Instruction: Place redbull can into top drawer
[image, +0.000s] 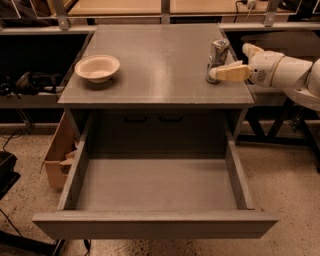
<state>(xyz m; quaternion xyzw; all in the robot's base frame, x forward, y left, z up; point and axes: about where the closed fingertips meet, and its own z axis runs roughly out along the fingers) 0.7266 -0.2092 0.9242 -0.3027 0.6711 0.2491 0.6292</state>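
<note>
The redbull can (218, 57), slim and silver with bluish markings, stands upright on the grey cabinet top (160, 65) near its right edge. My gripper (231, 61) reaches in from the right at can height, open. Its near cream finger (229, 74) lies across the front of the can's lower part, and the far finger (248, 49) is just right of the can. I cannot tell whether a finger touches the can. The top drawer (155, 185) is pulled fully out below the cabinet top, with a bare grey bottom and a plain front panel (155, 225).
A cream bowl (97, 67) sits on the left of the cabinet top. A cardboard box (57, 155) stands on the floor left of the drawer. Dark shelving with cables (30, 82) is at the left, and a black frame (290, 120) at the right under my arm.
</note>
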